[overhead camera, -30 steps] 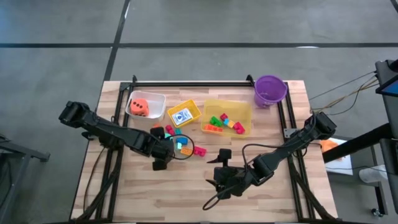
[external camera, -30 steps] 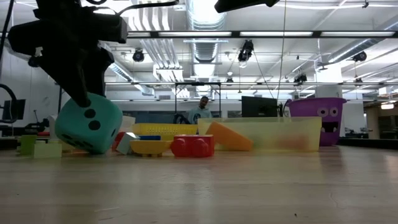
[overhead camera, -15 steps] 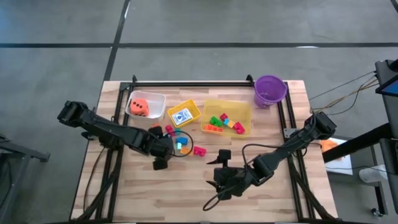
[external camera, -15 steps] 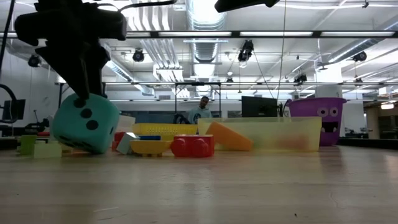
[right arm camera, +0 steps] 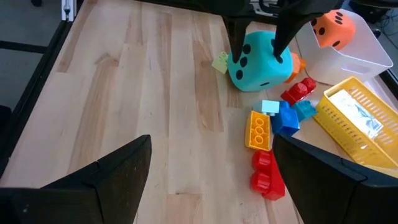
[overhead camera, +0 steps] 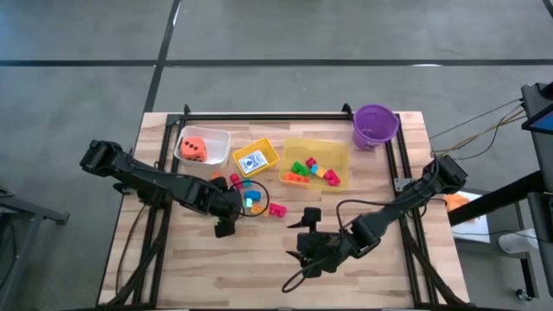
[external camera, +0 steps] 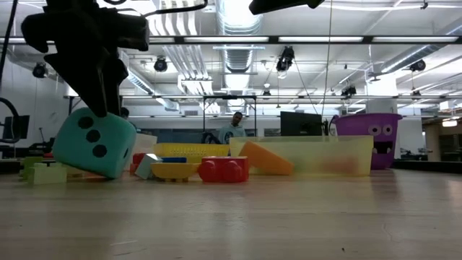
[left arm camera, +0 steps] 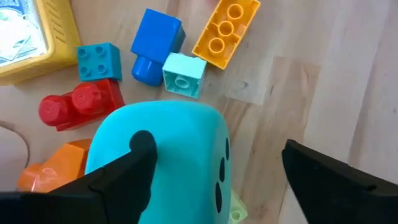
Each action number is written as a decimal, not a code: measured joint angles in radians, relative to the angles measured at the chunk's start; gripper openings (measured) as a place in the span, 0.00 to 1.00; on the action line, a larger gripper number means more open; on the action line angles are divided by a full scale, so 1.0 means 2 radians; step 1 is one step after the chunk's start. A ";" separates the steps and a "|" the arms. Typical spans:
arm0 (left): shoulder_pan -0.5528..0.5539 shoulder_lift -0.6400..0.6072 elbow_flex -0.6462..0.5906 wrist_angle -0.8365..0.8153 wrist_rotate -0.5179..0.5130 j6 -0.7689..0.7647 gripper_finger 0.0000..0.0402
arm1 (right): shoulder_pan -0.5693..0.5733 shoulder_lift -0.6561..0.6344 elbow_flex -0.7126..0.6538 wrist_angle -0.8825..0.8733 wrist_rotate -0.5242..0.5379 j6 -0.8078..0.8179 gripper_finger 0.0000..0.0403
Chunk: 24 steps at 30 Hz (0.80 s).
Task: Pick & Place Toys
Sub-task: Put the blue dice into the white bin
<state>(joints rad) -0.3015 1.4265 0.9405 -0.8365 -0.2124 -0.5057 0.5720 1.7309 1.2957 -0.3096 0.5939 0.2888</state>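
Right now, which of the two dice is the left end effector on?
The teal die, out on the bare table among the loose bricks. The left end effector straddles it from above. The orange die sits untouched inside the clear bin.

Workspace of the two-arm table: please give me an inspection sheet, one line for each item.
Surface: wooden table, bare at front.
Job's things: teal die tilted among loose bricks; orange die in clear bin; card box in small yellow bin.
Clutter: purple bucket.
Grippers: left gripper straddles the teal die; right gripper open, above bare wood.
Cables: black loop beside the bricks.
Surroundings: a person far behind.
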 joint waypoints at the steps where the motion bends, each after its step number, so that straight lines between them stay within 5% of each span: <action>1: 0.000 0.000 0.000 0.001 0.003 0.006 0.88 | 0.000 0.000 0.000 0.000 0.000 0.000 0.82; 6: 0.000 -0.002 0.001 0.020 0.068 0.055 0.99 | 0.000 0.000 0.000 0.000 0.000 0.000 0.82; 24: 0.006 -0.002 0.015 -0.010 0.038 0.031 0.86 | 0.000 0.000 0.000 0.000 0.000 0.000 0.82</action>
<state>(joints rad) -0.2901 1.4235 0.9705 -0.8568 -0.1360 -0.4442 0.5720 1.7313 1.2957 -0.3096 0.5941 0.2890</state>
